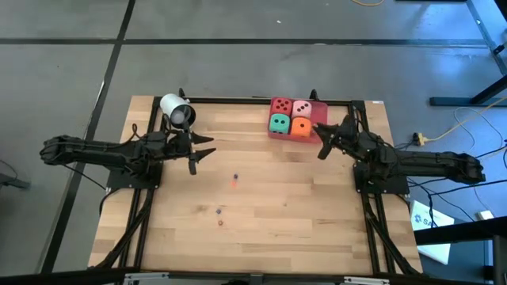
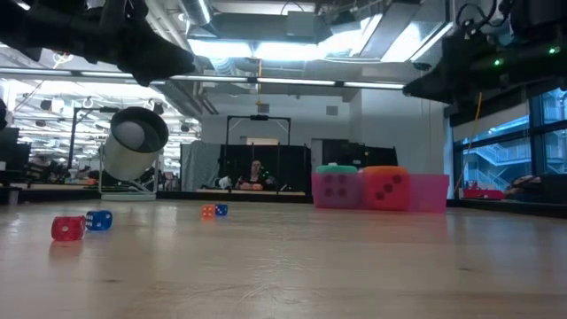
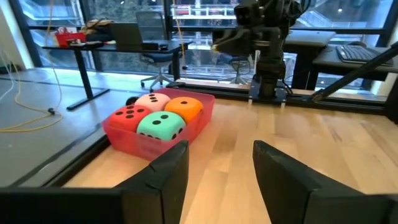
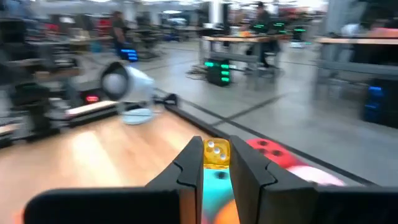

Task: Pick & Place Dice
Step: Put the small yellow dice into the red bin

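Over the red tray [image 1: 320,108] holding four big dice [image 1: 290,115], the right end effector [image 4: 216,163] pinches a tiny yellow die [image 4: 216,153]. Near the white cylinder [image 1: 176,110], the left end effector [image 1: 207,151] hangs open above the worktop [image 1: 261,198].

The high view looks straight down on the whole table [image 1: 261,198]; the low view sits at its surface, facing level into the room. The left wrist view looks forward past the left gripper [image 3: 217,171] to the red tray [image 3: 134,138] ahead. The right wrist view hangs close above that tray, with the white cylinder [image 4: 127,83] beyond the right gripper [image 4: 217,171]
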Tool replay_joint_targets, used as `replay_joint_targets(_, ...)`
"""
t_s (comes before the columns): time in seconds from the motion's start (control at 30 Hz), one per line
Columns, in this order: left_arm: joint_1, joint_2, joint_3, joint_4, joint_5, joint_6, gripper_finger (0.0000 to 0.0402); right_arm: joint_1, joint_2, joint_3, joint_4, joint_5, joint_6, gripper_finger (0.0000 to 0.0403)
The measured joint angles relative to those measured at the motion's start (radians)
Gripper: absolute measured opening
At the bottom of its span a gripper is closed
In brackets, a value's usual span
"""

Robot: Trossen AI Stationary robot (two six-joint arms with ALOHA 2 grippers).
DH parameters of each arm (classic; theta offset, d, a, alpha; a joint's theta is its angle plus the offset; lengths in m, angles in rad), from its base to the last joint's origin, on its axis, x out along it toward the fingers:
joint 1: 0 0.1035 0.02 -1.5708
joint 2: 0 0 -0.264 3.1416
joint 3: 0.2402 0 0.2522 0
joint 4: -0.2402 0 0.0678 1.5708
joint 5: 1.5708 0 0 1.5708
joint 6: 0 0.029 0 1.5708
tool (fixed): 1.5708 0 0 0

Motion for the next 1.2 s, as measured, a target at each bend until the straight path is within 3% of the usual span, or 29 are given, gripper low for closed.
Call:
replay_joint_targets(0.1,0.004,0.008,0.0,0.0,0.013,-0.003,0.0171,-0.037,-0.005,0.007,-0.048,0.063,0.01,0.0051)
replay_joint_targets(0.27,0.004,0.035,0.0,0.001,0.014,-0.004,0.0171,-0.099,0.033,0.119,-0.283,0.15,0.022,0.0051)
replay_joint_targets(0.4,0.004,0.062,0.0,0.021,0.013,-0.011,0.017,-0.163,0.068,0.201,-0.403,0.151,0.032,0.0051)
replay_joint_targets(0.6,0.003,0.107,0.0,0.064,0.013,-0.013,0.0169,-0.28,0.149,0.302,-0.584,0.008,0.079,0.0051)
replay_joint_targets(0.93,0.004,0.121,0.0,0.09,0.005,0.005,0.0169,-0.41,0.382,0.418,-0.656,-0.216,0.038,0.0051)
replay_joint_targets(1.2,0.004,0.121,0.0,0.084,0.004,0.0,0.0169,-0.464,0.561,0.539,-0.777,-0.242,-0.023,0.0051)
